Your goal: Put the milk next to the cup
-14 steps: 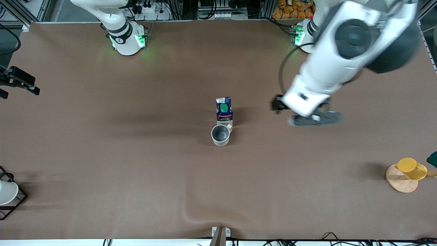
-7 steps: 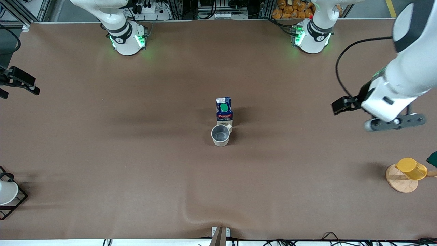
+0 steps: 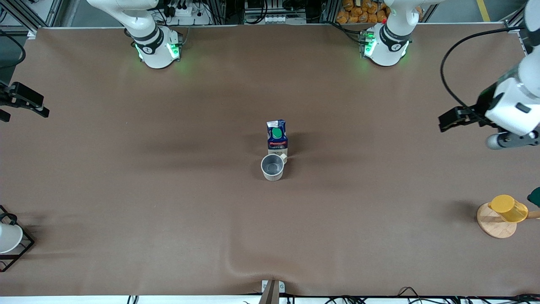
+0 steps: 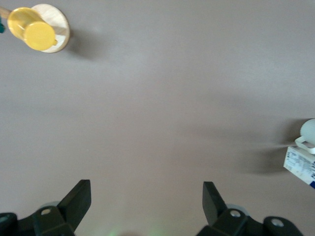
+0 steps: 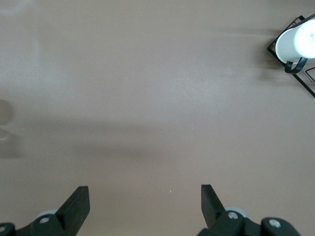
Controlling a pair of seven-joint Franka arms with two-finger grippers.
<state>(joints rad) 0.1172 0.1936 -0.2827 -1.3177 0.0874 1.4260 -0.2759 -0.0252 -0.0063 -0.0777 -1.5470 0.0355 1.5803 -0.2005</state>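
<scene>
Standing touching the cup (image 3: 272, 166), milk (image 3: 277, 136) well apart from spread-fingered, empty left gripper (image 4: 146, 206).

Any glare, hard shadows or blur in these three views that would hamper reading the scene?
Front view: even light, soft shadows beside the milk carton and mug, green glow at both arm bases. Left wrist view: the open left end effector is sharp, the yellow cup casts a soft shadow. Right wrist view: the white cup is overexposed.
</scene>
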